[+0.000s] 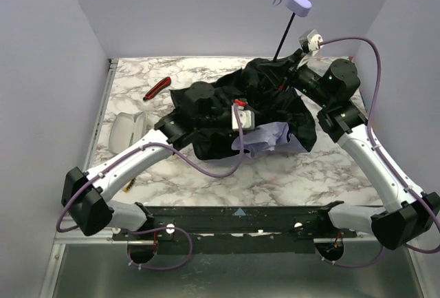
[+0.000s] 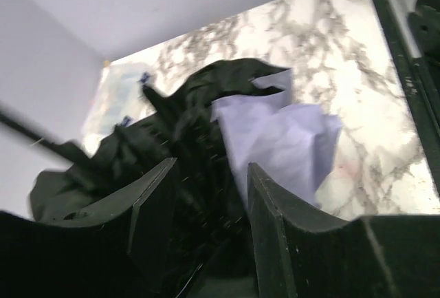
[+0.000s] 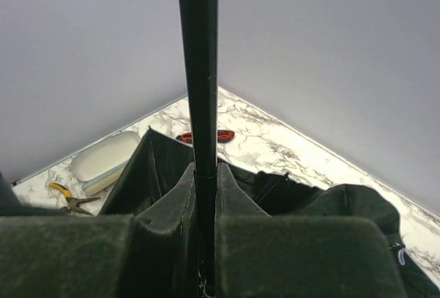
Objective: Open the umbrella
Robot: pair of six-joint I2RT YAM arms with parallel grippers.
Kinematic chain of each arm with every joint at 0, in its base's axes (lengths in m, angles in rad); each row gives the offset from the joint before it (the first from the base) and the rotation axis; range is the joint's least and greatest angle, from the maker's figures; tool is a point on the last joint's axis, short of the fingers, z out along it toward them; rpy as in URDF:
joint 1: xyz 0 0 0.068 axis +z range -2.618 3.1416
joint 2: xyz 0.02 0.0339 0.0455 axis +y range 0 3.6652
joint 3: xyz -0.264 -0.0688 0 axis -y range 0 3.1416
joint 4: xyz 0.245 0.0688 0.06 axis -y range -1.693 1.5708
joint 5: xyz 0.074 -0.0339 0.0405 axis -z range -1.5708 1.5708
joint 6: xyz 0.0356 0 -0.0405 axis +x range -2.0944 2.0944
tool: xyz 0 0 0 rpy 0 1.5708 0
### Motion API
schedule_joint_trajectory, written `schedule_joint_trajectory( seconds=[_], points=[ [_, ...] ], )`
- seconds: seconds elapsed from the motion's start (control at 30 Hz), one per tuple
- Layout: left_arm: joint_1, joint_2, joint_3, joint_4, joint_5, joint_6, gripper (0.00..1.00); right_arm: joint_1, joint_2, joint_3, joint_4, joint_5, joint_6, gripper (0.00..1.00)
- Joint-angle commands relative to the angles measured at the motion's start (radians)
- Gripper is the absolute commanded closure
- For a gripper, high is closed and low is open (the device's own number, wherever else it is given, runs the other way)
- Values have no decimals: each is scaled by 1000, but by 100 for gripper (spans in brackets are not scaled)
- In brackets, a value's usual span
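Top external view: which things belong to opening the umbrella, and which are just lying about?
Job in hand:
- umbrella, held above the table
- right gripper, fingers shut on the shaft
- left gripper, fingers apart amid the folds

Lying about:
- red-handled tool
- pale oval case
- yellow-handled pliers

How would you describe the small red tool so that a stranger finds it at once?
Start at the marble table and look toward its far left corner. There, between the back wall and the black umbrella, lies the tool. It alone is red and slim; the case nearby is pale and rounded.
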State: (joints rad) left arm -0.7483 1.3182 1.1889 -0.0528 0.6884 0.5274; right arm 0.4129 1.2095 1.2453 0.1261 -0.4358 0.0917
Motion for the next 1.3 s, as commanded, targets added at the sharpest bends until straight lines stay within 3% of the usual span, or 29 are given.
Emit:
schedule_joint_trajectory(
  seconds=[0.0,0.2,0.47,0.63,0.77,0.9,0.97,1.1,1.2,1.27],
  points=[
    [-110,64,-24,-48,11,123,55,-1,14,42,100,36,23,100],
    [-228,82,-137,-114,-13,310,55,0,44,101,96,76,-11,100],
    [-244,62,-248,-235,-54,466,53,-1,71,147,119,88,-69,100],
    [-174,-106,-284,-114,24,248,32,-1,55,121,122,41,-114,100],
    [-119,-245,-250,13,73,46,25,0,26,62,125,-6,-123,100],
    [-90,-290,-195,97,54,-39,26,7,14,35,121,-17,-116,100],
    [-72,-269,-161,116,29,-61,29,15,8,27,118,-7,-116,100],
    [-72,-158,-71,83,-127,9,63,31,5,26,113,26,-97,100],
    [-74,-78,-42,119,-204,65,80,42,3,30,101,46,-69,100],
    [-74,-36,-41,151,-209,109,85,45,2,32,91,55,-44,100]
  ],
)
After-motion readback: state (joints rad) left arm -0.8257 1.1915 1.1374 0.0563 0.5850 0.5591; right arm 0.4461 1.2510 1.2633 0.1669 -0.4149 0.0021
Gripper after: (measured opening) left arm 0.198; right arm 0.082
